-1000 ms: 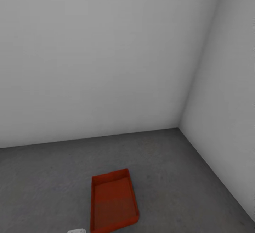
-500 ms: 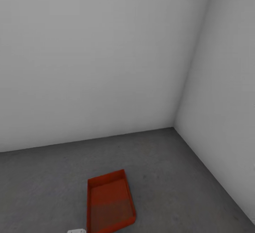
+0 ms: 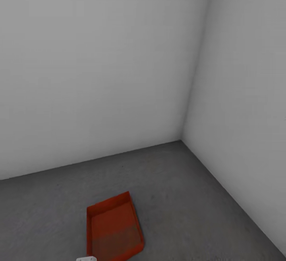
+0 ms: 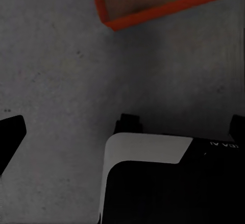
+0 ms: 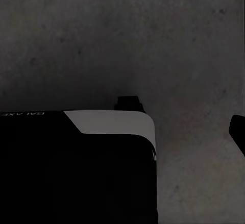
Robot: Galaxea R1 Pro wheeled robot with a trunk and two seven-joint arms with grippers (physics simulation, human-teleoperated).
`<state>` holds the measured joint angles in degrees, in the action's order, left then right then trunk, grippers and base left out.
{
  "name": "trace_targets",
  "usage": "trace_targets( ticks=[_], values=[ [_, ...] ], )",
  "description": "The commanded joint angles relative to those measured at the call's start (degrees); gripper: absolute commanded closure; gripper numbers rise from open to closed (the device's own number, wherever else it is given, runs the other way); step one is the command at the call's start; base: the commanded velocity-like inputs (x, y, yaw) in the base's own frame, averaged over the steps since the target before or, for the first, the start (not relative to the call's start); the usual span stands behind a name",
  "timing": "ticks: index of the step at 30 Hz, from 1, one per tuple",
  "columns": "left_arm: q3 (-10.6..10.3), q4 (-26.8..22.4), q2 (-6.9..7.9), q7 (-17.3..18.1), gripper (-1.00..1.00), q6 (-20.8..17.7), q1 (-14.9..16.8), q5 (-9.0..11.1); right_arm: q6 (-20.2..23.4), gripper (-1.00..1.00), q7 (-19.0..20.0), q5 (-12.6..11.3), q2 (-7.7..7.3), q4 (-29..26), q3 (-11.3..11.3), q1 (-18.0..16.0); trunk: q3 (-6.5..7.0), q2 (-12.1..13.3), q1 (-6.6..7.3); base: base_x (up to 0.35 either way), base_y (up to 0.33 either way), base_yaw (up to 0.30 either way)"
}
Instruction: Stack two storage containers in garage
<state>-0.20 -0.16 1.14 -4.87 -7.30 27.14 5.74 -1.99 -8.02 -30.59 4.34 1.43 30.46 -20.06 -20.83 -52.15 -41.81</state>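
Note:
One orange-red storage container (image 3: 113, 229) lies open side up on the dark grey concrete floor (image 3: 178, 197) of the garage, low in the head view and a little left of centre. Its near corner (image 4: 153, 4) also shows in the left wrist view, beyond my own black and white base (image 4: 168, 183). The second container is out of view. A dark finger (image 4: 10, 134) of my left gripper sits at the frame's edge over bare floor, holding nothing. A dark finger (image 5: 239, 132) of my right gripper likewise hangs over bare concrete.
Two plain white walls meet in a corner (image 3: 182, 139) beyond the container and to its right. A small white part of my body (image 3: 86, 258) peeks in at the head view's lower edge. My base (image 5: 76, 168) shows in the right wrist view.
The whole head view has swung to the right, so the corner and the container sit further left in the picture. The container itself stays put on the floor.

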Motion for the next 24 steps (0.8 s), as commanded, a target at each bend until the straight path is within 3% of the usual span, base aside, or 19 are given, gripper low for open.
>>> trace_targets(
  ticks=[1, 24],
  values=[
    [-0.1, 0.0, 0.04, -0.1, -1.0, -0.2, 0.0, 0.6, -0.2, -1.0, -0.1, -0.5, 0.05, 0.2, 0.5, -0.1, -0.04, 0.0, -0.01, 0.0, 0.0, -0.239],
    [-0.1, 0.0, 0.05, -0.1, -1.0, -0.4, -0.1, 0.7, -0.2, -1.0, -0.1, -0.5, 0.16, 0.2, 0.5, -0.1, 0.43, 0.0, -0.01, 0.0, 0.0, -0.241]
  ],
)
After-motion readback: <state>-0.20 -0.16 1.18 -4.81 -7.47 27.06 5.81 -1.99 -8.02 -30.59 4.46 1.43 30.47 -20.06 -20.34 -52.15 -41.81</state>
